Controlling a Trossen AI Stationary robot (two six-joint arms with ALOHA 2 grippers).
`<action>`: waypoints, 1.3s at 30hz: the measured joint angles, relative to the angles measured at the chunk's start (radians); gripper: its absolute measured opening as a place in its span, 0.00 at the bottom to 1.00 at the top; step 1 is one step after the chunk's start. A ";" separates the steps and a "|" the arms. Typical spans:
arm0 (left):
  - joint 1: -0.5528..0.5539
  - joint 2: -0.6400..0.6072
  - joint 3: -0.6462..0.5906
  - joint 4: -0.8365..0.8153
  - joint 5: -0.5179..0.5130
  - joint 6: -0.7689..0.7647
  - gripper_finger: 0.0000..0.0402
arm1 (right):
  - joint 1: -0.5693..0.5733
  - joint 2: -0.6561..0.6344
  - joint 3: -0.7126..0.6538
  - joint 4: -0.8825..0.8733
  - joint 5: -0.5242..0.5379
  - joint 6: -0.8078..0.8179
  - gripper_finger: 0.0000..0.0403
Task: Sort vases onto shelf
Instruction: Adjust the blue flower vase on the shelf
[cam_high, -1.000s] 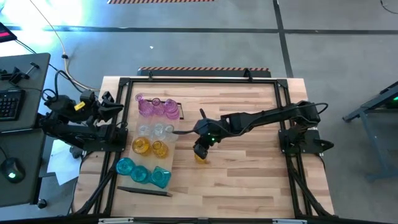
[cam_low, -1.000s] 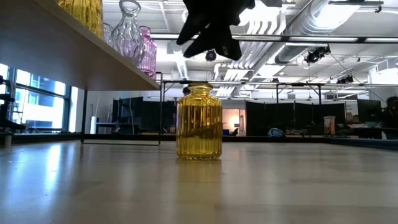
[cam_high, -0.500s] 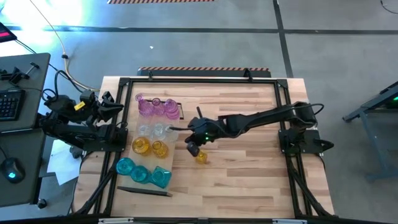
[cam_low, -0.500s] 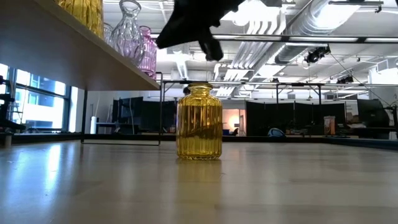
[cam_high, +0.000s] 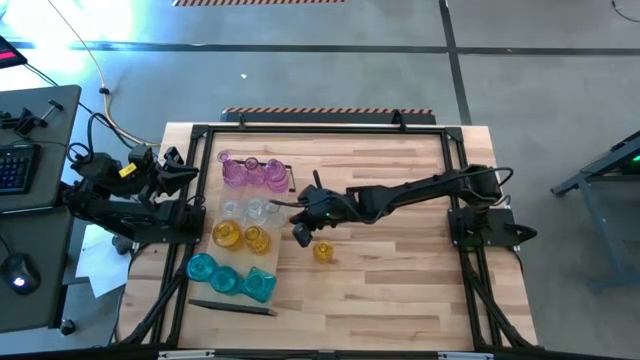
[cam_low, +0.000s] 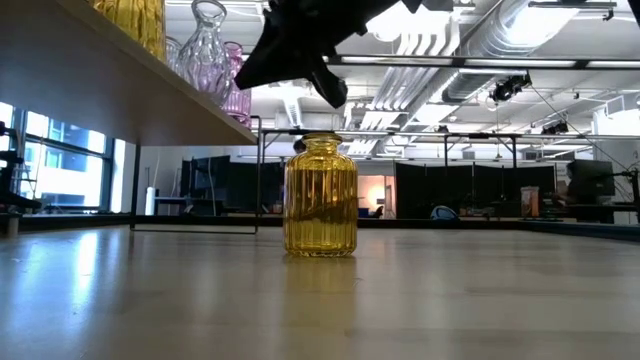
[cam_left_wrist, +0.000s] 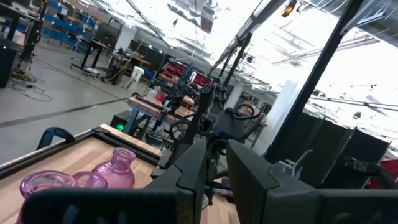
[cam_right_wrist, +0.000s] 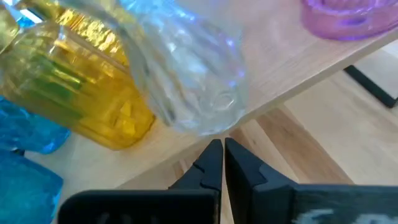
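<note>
Right tool (cam_high: 299, 236), fingers closed and empty, hovers beside the shelf (cam_high: 283, 226). One ribbed amber vase (cam_high: 323, 252) stands alone on the worktop (cam_high: 400, 290). Shelf holds three pink, three clear, two amber, three teal vases.

High view looked straight down on the table (cam_high: 400, 200); low view faced level across it, sharing the yellow vase (cam_low: 320, 197).

Grey floor (cam_high: 300, 60), seemingly concrete
</note>
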 joint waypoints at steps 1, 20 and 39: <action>0.000 0.000 0.000 0.000 0.000 0.000 0.15 | 0.000 0.000 0.000 0.005 0.003 0.000 0.00; 0.000 0.000 0.000 0.000 0.000 0.002 0.15 | 0.000 0.000 0.000 0.118 -0.021 0.034 0.00; 0.000 0.000 0.000 0.000 0.003 0.013 0.15 | 0.000 0.000 0.000 0.162 -0.021 0.049 0.00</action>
